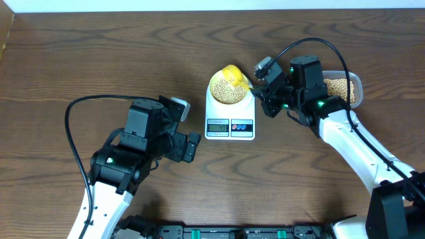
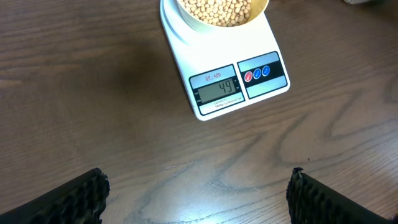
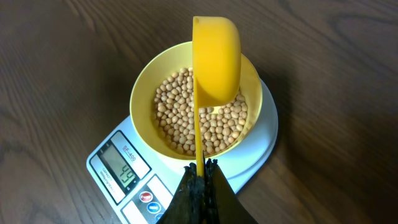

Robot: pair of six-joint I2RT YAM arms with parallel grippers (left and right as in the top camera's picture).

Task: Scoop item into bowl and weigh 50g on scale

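Right claw (image 3: 200, 169) clamps the scoop (image 3: 216, 56) handle, tipped over the bowl (image 3: 142, 93) — left claw (image 2: 198, 194) gapes.

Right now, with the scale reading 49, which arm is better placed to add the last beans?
Right, probably: the right end effector is shut on the yellow scoop over the bowl on the scale, bean container nearby. The left end effector is open and empty.
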